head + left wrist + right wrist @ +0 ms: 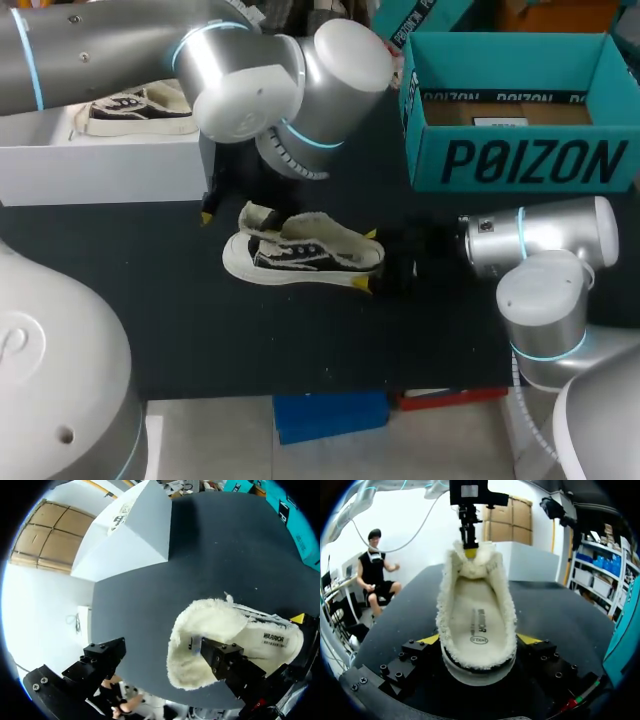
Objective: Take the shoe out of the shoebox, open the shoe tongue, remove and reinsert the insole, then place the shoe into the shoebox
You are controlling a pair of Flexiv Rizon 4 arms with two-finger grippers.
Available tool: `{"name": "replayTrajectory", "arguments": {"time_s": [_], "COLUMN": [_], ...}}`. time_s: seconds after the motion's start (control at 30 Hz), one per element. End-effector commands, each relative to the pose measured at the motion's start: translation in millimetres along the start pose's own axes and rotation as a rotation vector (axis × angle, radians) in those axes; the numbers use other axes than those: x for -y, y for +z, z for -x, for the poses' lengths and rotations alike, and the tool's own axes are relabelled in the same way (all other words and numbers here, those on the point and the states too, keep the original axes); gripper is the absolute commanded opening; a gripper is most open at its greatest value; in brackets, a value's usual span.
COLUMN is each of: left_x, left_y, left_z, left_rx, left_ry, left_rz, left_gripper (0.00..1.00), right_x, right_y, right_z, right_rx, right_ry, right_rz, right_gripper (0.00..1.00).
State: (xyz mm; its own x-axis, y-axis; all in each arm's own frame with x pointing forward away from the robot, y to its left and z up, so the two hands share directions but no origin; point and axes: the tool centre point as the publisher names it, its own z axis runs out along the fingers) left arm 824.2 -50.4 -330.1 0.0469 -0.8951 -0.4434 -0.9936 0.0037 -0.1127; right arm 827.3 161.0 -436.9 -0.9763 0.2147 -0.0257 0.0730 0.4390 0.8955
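A cream, fleece-lined shoe (300, 252) with a black side lies on the black mat (180, 320) in the middle of the table. My right gripper (367, 259) is shut on its right end, one yellow tip on each side. From the right wrist, the shoe (477, 610) runs away from that gripper (479, 640), and the printed insole (479, 625) lies flat inside. My left gripper (228, 212) stands open over the shoe's far end. In the left wrist view one of its fingers (225, 662) hangs over the fleece opening (210, 640), the other off to the side above the mat.
A white shoebox (100, 165) at the back left holds a second shoe (140, 110); it also shows beyond the left gripper as a white box (135, 535). A teal open box (520, 150) stands at the back right.
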Motion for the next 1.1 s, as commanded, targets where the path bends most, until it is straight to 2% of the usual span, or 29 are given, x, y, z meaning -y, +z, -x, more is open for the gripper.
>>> {"name": "replayTrajectory", "arguments": {"time_s": [0.03, 0.07, 0.2, 0.27, 0.3, 0.37, 0.43, 1.07, 1.1], "left_x": [-9, -11, -10, -5, -3, 4, 8, 8, 6], "left_y": [-41, -50, -74, -85, -87, -94, -98, -98, -99], "left_z": [19.2, 17.4, 2.9, -6.4, -10.9, -27.1, -45.3, -45.3, -48.4], "left_rx": [-0.197, -0.229, -0.419, -0.605, -0.628, -0.753, -0.727, -0.727, -0.752], "left_ry": [0.227, 0.295, 0.629, 0.845, 0.886, 1.033, 1.048, 1.048, 1.127], "left_rz": [-0.081, -0.099, -0.142, -0.127, -0.139, -0.125, -0.129, -0.129, -0.132], "left_gripper": [0.31, 0.0, 0.0, 0.0, 0.0, 0.0, 0.0, 0.0, 0.0], "right_x": [1.0, 1.0, 1.0, 1.0, 1.0, 1.0, 1.0, 1.0, 1.0], "right_y": [1, 1, 1, 1, 1, 1, 1, 1, 1], "right_z": [0.9, 0.9, 0.9, 0.9, 0.9, 0.9, 0.9, 0.9, 0.9], "right_rx": [0.003, 0.003, 0.003, 0.003, 0.003, 0.003, 0.003, 0.003, 0.003], "right_ry": [0.002, 0.002, 0.002, 0.002, 0.002, 0.002, 0.002, 0.002, 0.002], "right_rz": [-0.003, -0.003, -0.003, -0.003, -0.003, -0.003, -0.003, -0.003, -0.003], "right_gripper": [0.0, 0.0, 0.0, 0.0, 0.0, 0.0, 0.0, 0.0, 0.0]}}
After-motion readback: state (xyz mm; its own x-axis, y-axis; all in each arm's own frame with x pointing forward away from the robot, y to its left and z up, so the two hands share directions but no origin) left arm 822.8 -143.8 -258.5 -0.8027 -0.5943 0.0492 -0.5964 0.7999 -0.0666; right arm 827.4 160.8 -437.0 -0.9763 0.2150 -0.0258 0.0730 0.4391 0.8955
